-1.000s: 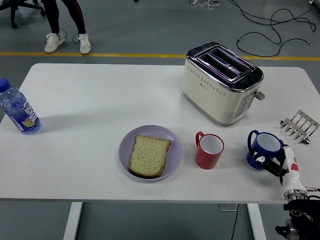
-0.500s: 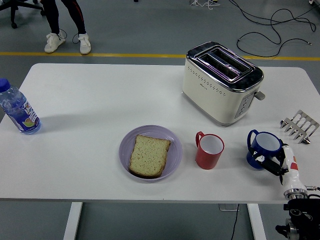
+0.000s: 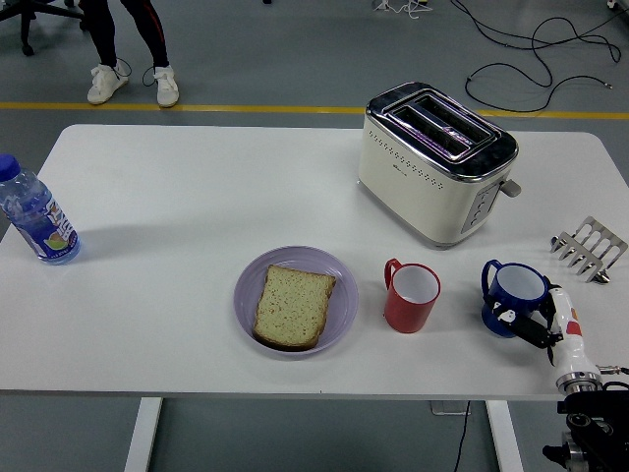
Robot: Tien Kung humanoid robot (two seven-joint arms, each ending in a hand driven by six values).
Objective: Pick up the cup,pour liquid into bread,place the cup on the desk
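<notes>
A: At the lower right corner of the table [image 3: 197, 197], what is going on?

B: The right robot hand [image 3: 543, 324] comes in from that corner, and its dark fingers [image 3: 521, 320] press against the near side of the blue cup [image 3: 513, 295]. Whether they fully close around it I cannot tell; they touch it and seem partly wrapped.

A: How does the cup stand?

B: Upright on the table, its long axis vertical and its mouth up, with the white inside showing. Its handle points left, away from the robot hand.

A: And the bread?

B: The bread slice [image 3: 293, 306] lies flat on a lilac plate [image 3: 339, 285], well to the left of the robot hand. Between that plate and the blue cup stands a red cup [image 3: 410, 296], also upright, with its handle to the left.

A: Anything else nearby?

B: A cream toaster [image 3: 432, 162] sits beyond the hand, farther back on the table. A small metal rack [image 3: 589, 248] lies just beyond it to the right. A water bottle [image 3: 34, 214] stands far off at the left edge. A person's legs [image 3: 123, 44] show on the floor beyond the table.
</notes>
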